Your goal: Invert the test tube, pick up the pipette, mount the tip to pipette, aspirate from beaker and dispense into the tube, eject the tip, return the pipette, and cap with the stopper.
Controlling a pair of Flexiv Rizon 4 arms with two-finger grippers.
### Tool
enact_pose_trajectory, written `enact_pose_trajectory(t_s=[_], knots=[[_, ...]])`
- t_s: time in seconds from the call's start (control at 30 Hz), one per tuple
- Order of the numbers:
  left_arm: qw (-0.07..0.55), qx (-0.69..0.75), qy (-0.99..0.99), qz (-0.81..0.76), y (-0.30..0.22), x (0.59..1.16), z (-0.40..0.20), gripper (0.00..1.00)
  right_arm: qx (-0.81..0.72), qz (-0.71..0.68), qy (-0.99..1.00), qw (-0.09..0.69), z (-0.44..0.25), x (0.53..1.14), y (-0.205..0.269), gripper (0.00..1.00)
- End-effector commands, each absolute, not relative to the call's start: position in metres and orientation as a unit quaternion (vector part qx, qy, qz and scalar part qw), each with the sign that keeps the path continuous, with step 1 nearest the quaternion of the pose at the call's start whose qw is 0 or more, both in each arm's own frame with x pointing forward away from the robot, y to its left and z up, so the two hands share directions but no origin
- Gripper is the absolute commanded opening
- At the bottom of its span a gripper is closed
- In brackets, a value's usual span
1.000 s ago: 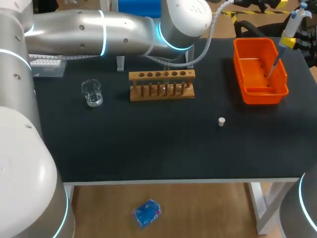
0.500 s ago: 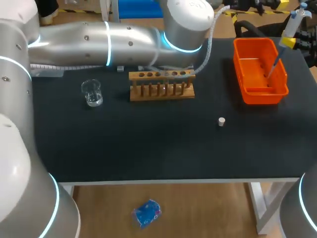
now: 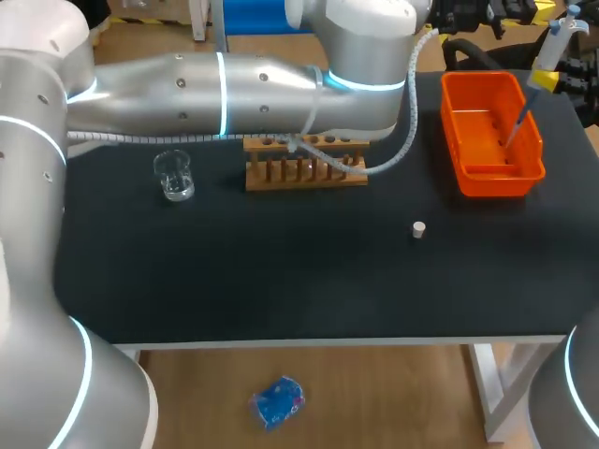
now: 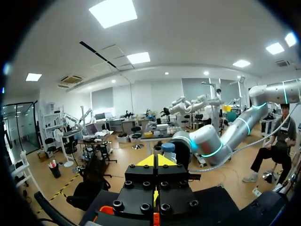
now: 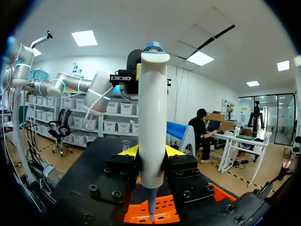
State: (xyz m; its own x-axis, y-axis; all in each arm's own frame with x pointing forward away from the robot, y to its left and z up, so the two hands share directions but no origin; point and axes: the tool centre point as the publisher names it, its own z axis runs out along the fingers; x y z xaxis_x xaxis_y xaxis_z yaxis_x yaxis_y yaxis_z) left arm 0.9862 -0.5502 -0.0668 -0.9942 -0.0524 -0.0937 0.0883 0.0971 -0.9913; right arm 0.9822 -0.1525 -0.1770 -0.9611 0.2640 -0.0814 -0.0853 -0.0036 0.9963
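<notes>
My right gripper [image 3: 544, 80] hangs over the back right corner, shut on the white pipette [image 3: 552, 42]. In the right wrist view the pipette [image 5: 153, 117] stands upright between the yellow fingertips [image 5: 128, 151], its thin tip pointing down into the orange bin [image 5: 171, 209]. My left gripper [image 4: 155, 162] is shut and holds nothing. It faces the pipette's blue top [image 4: 168, 148] from a short way off. The left arm stretches across the back of the table. The wooden tube rack [image 3: 304, 170] is partly behind that arm. A glass beaker [image 3: 174, 175] stands at the left, and a small stopper [image 3: 418, 229] lies right of centre.
The orange bin [image 3: 491, 178] sits at the back right, under the pipette. The left arm's cable [image 3: 393, 154] loops down over the rack's right end. Open black tabletop [image 3: 281, 271] stretches along the front.
The left arm has swung forward and to the right, and now covers the rack's back edge and the tip box at the back left. The right arm and pipette have not moved.
</notes>
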Motion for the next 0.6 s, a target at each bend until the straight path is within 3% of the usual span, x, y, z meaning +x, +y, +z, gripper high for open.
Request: enact_pose_trajectory(t_s=[0.03,0.6], knots=[[0.052,0.012,0.704,-0.708,-0.5555,0.9838,-0.0714,0.0,0.063,0.705,0.695,0.123,-0.177,0.9829,-0.1533,0.0],[0.038,0.005,0.71,-0.703,-0.5615,0.9809,-0.0812,0.0,0.063,0.705,0.695,0.123,-0.177,0.9829,-0.1533,0.0]])
